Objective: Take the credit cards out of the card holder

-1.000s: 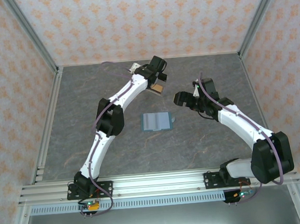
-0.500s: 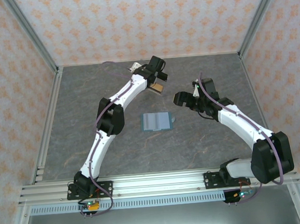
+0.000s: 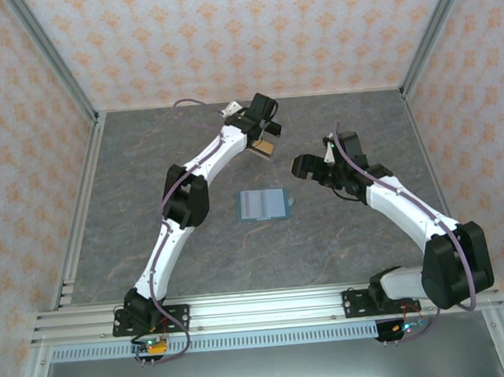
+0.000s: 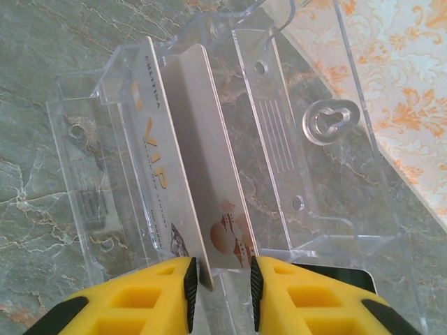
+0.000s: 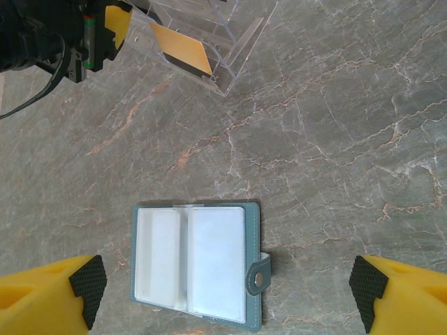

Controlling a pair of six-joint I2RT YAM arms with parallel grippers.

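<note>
"Where is the small teal-blue bifold card holder (image 3: 262,203)?"

"Lying open and flat mid-table, spine running 12 to 6, at 8 o'clock from the right gripper (image 5: 227,287), whose jaws are spread wide and empty."

"And the left gripper (image 4: 220,286)?"

"At the holder's 12 o'clock, opening around a card (image 4: 164,174) in the clear acrylic stand (image 4: 279,139). The right looks freer."

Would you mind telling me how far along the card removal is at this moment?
Done: the card holder lies open on the table, its visible sleeves looking empty. In hand: the left gripper brackets cards standing in the clear stand; its jaws are opening. The right gripper hovers open beside the card holder. Remaining: probably just releasing and withdrawing.
</note>
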